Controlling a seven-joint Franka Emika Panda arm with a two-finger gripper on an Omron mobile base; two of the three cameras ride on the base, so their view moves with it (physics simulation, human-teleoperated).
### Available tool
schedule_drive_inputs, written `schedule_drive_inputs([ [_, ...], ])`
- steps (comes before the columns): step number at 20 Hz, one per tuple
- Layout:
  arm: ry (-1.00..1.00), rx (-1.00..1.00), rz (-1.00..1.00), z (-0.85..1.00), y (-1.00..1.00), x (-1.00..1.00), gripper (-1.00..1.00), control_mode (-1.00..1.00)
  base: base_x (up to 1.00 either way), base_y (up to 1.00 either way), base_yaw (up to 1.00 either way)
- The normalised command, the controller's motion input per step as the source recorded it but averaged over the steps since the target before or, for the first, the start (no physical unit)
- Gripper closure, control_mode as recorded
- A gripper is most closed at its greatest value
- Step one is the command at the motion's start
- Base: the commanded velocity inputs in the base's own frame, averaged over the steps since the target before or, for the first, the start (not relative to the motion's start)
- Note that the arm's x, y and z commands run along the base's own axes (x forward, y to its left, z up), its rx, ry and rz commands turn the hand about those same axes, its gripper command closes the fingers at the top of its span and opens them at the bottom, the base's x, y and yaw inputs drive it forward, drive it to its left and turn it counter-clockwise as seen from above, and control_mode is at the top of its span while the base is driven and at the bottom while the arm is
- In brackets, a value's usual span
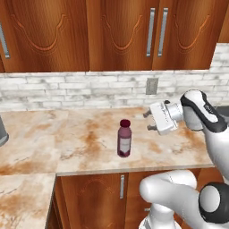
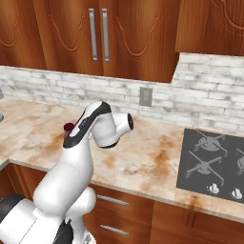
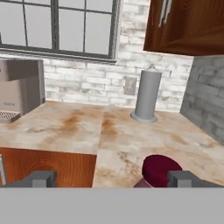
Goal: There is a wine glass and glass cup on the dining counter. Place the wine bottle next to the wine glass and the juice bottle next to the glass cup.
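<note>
Left base view, marble counter (image 1: 85, 143), brick backsplash (image 1: 80, 89)

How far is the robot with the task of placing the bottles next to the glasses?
Nothing looks done yet. The juice bottle stands upright on the counter, untouched. In hand: the gripper hangs open beside the bottle, above cap height, holding nothing; in the hand view the dark red cap lies between the fingertips. Left: grasp it, carry it to the glass cup, then do the wine bottle.

The marbled beige stone worktop (image 1: 80, 143) carries a dark-red capped juice bottle (image 1: 124, 138), standing upright just below and ahead of the end effector (image 1: 150, 120).
</note>
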Motion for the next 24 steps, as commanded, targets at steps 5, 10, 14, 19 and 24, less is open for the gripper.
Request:
schedule_drive_inputs([
  [5, 0.0, 0.0, 0.01, -0.14, 0.16, 0.4, -1.0, -1.0, 0.0, 0.0, 0.0],
  [10, 0.0, 0.0, 0.0, -0.14, 0.16, 0.37, -1.0, -1.0, 0.0, 0.0, 0.0],
  [14, 0.0, 0.0, 0.0, -0.21, 0.16, 0.35, -1.0, -1.0, 0.0, 0.0, 0.0],
  [19, 0.0, 0.0, 0.0, -0.14, 0.07, 0.16, -1.0, -1.0, 0.0, 0.0, 0.0],
  [24, 0.0, 0.0, 0.0, -0.1, 0.03, 0.12, -1.0, -1.0, 0.0, 0.0, 0.0],
])
